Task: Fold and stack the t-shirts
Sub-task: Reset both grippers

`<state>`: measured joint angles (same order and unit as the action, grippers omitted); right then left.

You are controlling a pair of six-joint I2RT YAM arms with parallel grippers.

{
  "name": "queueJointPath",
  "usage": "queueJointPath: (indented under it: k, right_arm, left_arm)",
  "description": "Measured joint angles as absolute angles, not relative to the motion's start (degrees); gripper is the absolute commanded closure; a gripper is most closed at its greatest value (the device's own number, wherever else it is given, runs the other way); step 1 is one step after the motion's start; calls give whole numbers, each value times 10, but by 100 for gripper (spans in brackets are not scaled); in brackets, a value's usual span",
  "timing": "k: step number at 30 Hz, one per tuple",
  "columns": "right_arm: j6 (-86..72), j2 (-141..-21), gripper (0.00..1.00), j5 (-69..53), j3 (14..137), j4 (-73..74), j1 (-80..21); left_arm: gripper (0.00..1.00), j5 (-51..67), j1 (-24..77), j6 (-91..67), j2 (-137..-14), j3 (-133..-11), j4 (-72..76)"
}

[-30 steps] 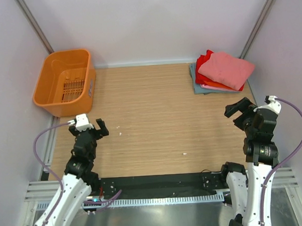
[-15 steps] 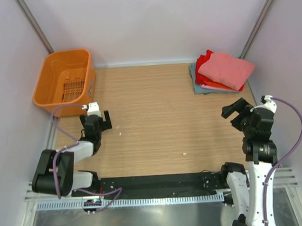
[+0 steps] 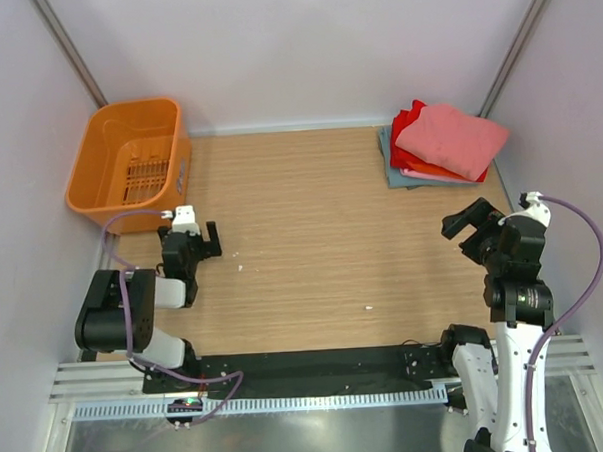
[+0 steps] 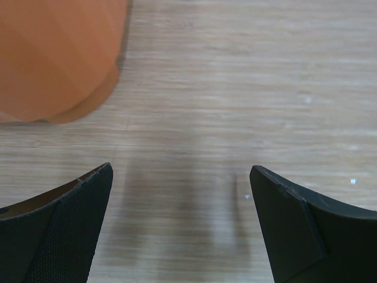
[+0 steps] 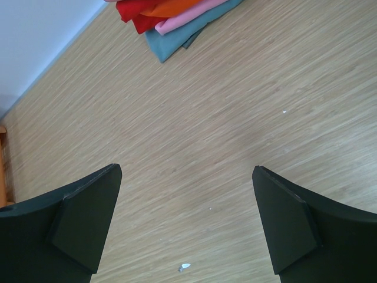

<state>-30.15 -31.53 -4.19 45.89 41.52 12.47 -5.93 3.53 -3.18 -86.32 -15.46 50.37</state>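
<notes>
A stack of folded t-shirts (image 3: 440, 145) lies at the table's far right corner, the salmon-pink one (image 3: 460, 137) on top, over red, orange, pale pink and grey-blue ones. The stack's near edge shows at the top of the right wrist view (image 5: 177, 17). My left gripper (image 3: 190, 241) is open and empty, low over the wood just in front of the orange basket, as the left wrist view (image 4: 179, 188) shows. My right gripper (image 3: 472, 227) is open and empty at the right side, nearer than the stack, as the right wrist view (image 5: 187, 194) shows.
An orange plastic basket (image 3: 129, 163) stands at the far left; its wall fills the top left of the left wrist view (image 4: 59, 53). Grey walls close in the table on three sides. Small white specks lie on the wood (image 3: 369, 307).
My left arm has folded back and down, with its gripper drawn in near the basket's front. My right gripper has shifted slightly left. The stack has not moved.
</notes>
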Motion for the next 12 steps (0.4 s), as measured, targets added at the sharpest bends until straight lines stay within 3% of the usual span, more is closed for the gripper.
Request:
queueJointPath:
  k: [12]
  right_arm:
    - [-302,-319,0,-44,458,415,125]
  left_arm:
    - [1,-22,4,-56,-863,-167,534]
